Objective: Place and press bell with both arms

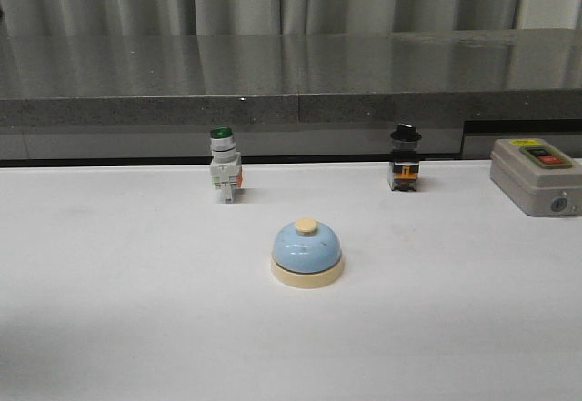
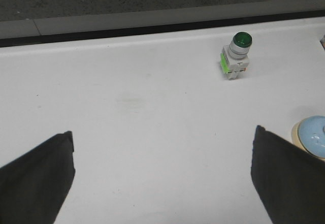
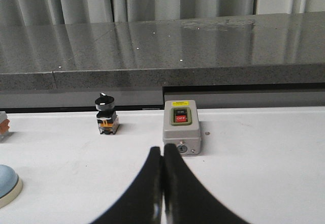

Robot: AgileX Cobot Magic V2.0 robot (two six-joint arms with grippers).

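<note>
The bell (image 1: pixel 307 252), a light-blue dome on a cream base with a cream button, stands on the white table (image 1: pixel 109 310) near the middle. No arm shows in the front view. In the left wrist view my left gripper (image 2: pixel 162 148) is open wide and empty, and part of the bell (image 2: pixel 312 136) shows at the edge beside one finger (image 2: pixel 282 176). In the right wrist view my right gripper (image 3: pixel 162 150) is shut on nothing, and the bell's edge (image 3: pixel 7 183) shows off to one side, apart from it.
A green-capped white push-button switch (image 1: pixel 224 164) and a black-knobbed switch (image 1: pixel 405 158) stand at the table's back. A grey on/off switch box (image 1: pixel 536 175) sits at the back right. A dark stone counter (image 1: pixel 291 74) runs behind the table.
</note>
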